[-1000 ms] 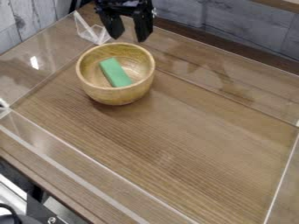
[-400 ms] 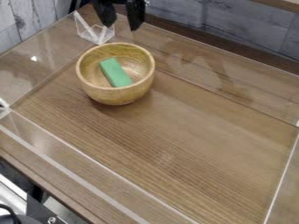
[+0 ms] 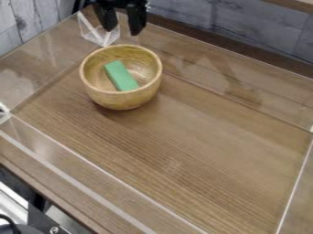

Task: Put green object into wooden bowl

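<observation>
Showing a wood-grain table (image 3: 184, 137) enclosed by low clear walls, with grey planking behind at the far side. The bowl (image 3: 121, 77) stands at the far left of the table; the green block (image 3: 120, 76) lies flat inside it. The gripper (image 3: 124, 18) hangs beyond the bowl's far rim at the top edge, jaws spread wide, holding nothing.

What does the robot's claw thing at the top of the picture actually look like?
Only its lower end shows at the top edge. The gripper is black, with two stubby dark fingers hanging from a blocky black body. No markings are legible, and the arm above it is cut off by the frame. Something pale and clear sits beside it; I cannot tell what.
</observation>
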You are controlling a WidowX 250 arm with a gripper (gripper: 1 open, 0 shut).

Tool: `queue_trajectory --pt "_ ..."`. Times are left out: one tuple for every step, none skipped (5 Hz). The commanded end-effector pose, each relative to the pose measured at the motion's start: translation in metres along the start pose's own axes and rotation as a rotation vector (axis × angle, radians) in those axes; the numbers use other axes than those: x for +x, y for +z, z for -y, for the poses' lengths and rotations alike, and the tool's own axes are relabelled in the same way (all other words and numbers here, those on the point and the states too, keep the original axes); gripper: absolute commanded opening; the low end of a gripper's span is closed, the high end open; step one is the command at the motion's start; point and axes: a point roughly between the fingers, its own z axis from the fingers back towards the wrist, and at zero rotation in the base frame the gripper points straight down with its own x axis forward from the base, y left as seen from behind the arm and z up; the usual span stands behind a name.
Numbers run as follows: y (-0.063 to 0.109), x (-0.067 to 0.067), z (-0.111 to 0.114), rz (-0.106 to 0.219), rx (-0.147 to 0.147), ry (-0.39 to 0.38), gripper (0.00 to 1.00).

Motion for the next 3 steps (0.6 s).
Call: queue_trajectory --pt "0.020 0.008 -0.008 0.058 0.017 -0.041 1.00" --pt "0.020 0.008 -0.013 0.053 0.006 -0.065 1.00" --pt "0.015 0.007 0.000 0.057 0.005 -0.024 1.00"
